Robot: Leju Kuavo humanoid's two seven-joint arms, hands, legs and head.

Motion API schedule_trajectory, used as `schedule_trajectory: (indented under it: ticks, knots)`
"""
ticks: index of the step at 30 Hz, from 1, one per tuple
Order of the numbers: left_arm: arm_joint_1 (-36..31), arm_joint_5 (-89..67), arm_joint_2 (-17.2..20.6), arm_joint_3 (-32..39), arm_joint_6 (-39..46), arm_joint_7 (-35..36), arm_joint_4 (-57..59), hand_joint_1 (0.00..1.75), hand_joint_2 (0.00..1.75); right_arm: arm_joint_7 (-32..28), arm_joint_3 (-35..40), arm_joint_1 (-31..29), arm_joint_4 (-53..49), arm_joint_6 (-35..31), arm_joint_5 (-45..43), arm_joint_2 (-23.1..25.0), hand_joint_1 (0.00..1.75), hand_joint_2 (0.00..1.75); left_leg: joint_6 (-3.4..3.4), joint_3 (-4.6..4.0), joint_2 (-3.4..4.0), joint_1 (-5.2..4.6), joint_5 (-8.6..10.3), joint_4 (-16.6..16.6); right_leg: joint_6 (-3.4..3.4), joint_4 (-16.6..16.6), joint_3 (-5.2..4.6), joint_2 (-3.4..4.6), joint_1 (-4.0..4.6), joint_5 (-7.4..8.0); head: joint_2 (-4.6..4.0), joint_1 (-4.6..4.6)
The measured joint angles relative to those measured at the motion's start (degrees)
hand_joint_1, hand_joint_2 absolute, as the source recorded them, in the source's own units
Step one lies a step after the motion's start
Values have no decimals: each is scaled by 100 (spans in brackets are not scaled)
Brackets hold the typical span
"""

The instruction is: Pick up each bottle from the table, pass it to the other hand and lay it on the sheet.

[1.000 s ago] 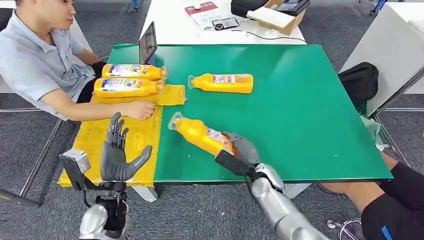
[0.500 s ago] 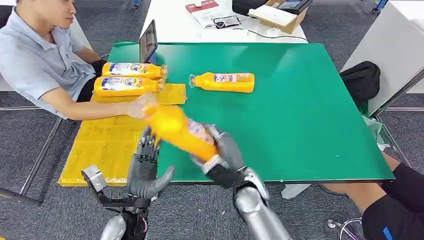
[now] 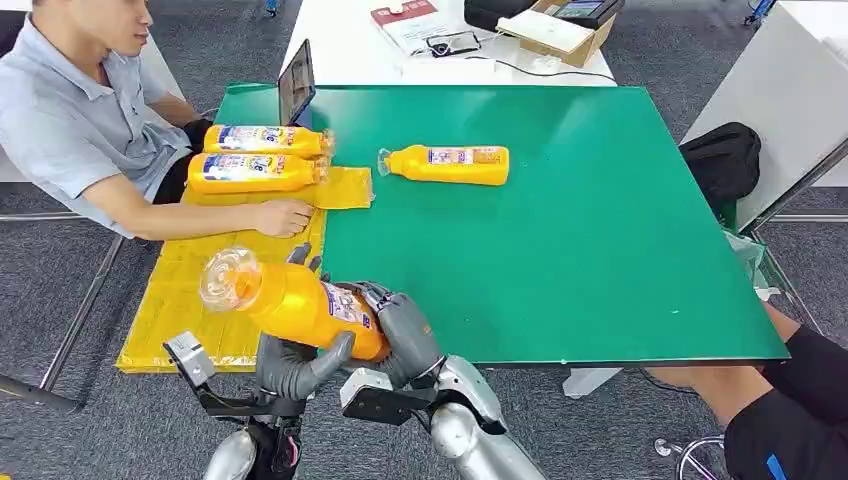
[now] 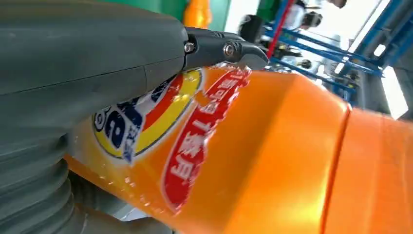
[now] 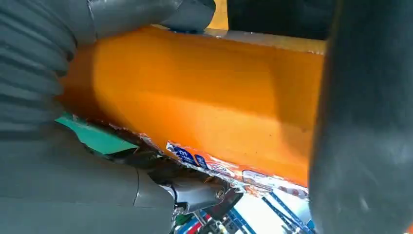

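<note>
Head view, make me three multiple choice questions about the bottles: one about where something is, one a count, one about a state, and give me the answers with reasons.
1. Where do the two bottles nearest the person lie?
A. On the yellow sheet
B. On the white table
C. On the floor

2. How many orange bottles are there in all?
A. Two
B. Four
C. Six

3. What is the state of the bottle at the near table edge?
A. Standing alone on the green mat
B. Held up between both robot hands
C. Lying flat on the sheet

Answers:
1. A, both lie side by side on the sheet's far end.
2. B, two on the sheet, a lone bottle on the green mat, and one in the hands.
3. B, the right hand grips its base end while the left hand closes under its middle; both wrist views show fingers against it.
</note>
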Motion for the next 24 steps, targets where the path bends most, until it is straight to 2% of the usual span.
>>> schedule_trajectory:
  ticks: [7, 8, 9, 10, 11, 12, 14, 15, 18, 24]
  knots:
    - [41, 114, 2, 64, -44, 44, 42, 0, 175, 44, 81, 1, 122, -74, 33, 0, 162, 175, 0, 0, 2, 0, 0, 0, 0, 0, -4, 1, 0, 0, 0, 0]
    - [44, 90, 2, 70, -55, 44, 42, 0, 175, 59, 81, 4, 133, -98, 35, 0, 148, 175, 0, 0, 2, 0, 0, 0, 0, 0, -4, 0, 1, 0, 0, 0]
    - [44, 35, 2, 72, -70, 53, 44, 5, 175, 66, 81, 7, 140, -131, 35, 0, 84, 175, 0, -1, 2, 0, 0, 0, 0, 0, -4, 1, 1, 0, 0, 0]
    - [43, -21, 2, 72, -70, 68, 46, 24, 175, 68, 81, 7, 142, -138, 37, 0, 40, 175, 0, -1, 2, 0, 0, 0, 0, 0, -5, 1, 1, 0, 0, 0]
    - [42, -52, 2, 72, -72, 86, 50, 150, 175, 74, 81, 7, 146, -138, 44, 0, 0, 175, 0, 0, 3, 0, 0, 0, 0, 0, -5, 2, 1, 0, 0, 0]
    - [37, -59, 2, 72, -81, 108, 59, 175, 175, 85, 81, 8, 151, -138, 55, 0, 0, 175, 0, 0, 4, 0, 0, 0, 0, 0, -5, 2, 1, 0, 0, 0]
    - [5, 7, 2, 74, -164, 204, 114, 175, 175, 142, 88, 15, 179, -138, 147, 0, 0, 175, 0, -1, 3, 0, 0, 0, 0, 0, -4, 1, 0, 0, 0, 0]
    - [-1, 38, 2, 68, -225, 239, 142, 175, 175, 155, 105, 34, 197, -140, 171, 0, 0, 0, 0, -1, 3, 0, 0, 0, 0, 0, -3, 1, 0, 0, 0, 2]
    - [-18, 136, 2, 90, -212, 232, 190, 175, 175, 190, 135, 70, 236, -307, 325, 4, 0, 0, 0, -2, 4, 0, -1, 0, 0, 0, -4, 2, 0, 0, 0, 0]
    - [-54, 188, -17, 160, 333, 234, 227, 175, 175, 155, 262, 217, 267, -901, 534, 46, 0, 0, 0, -3, 4, 0, -1, 0, 0, 0, -7, 1, 1, 0, 0, 0]
